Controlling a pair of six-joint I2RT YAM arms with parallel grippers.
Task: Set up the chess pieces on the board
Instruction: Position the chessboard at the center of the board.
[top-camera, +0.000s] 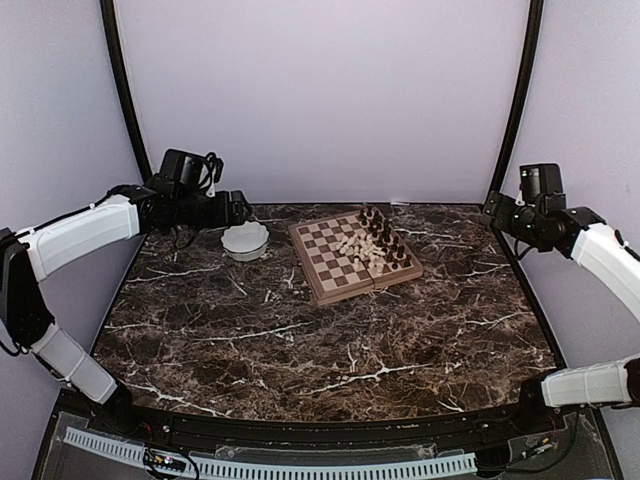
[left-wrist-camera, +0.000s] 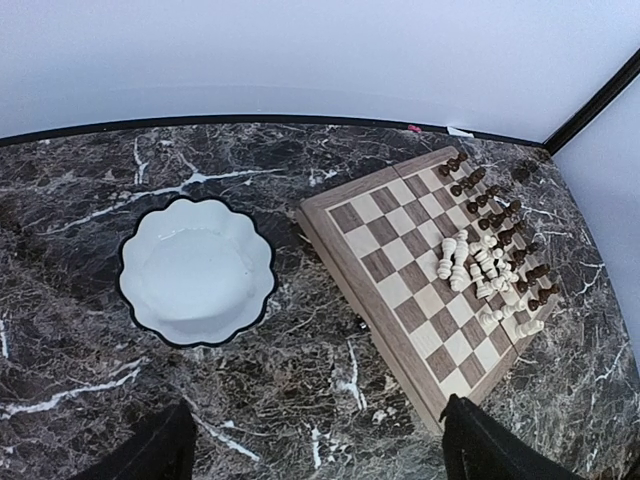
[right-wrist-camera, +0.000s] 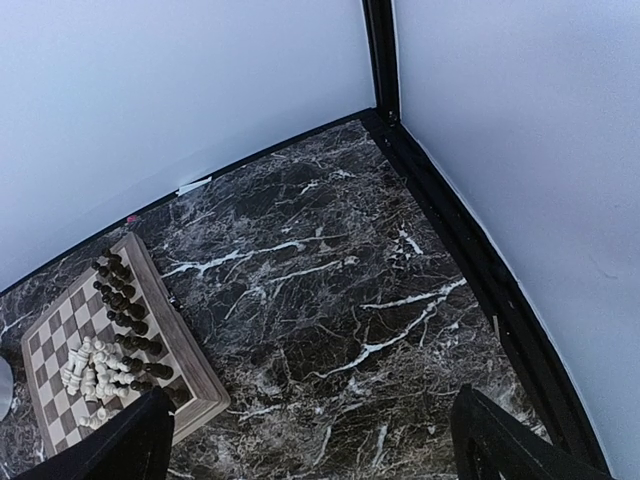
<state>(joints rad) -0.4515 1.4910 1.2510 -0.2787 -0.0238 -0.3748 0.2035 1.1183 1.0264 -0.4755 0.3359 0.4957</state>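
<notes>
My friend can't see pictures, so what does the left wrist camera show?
A wooden chessboard lies on a dark marble table, dark pieces lined along one edge and cream pieces jumbled beside them. A white scalloped dish sits left of the board.

Worktop (top-camera: 330, 350): all items lie on its far half.
Board (top-camera: 330, 262): far centre, set askew.
Chess pieces (top-camera: 378, 240): on the board's right side, two rows along that edge, the rest bunched just inside them.
Dish (top-camera: 244, 240): left of the board, near it but apart.
Left end effector (top-camera: 240, 208): in the air, short of the dish.
Right end effector (top-camera: 495, 212): at the far right edge, well apart from the board.
</notes>
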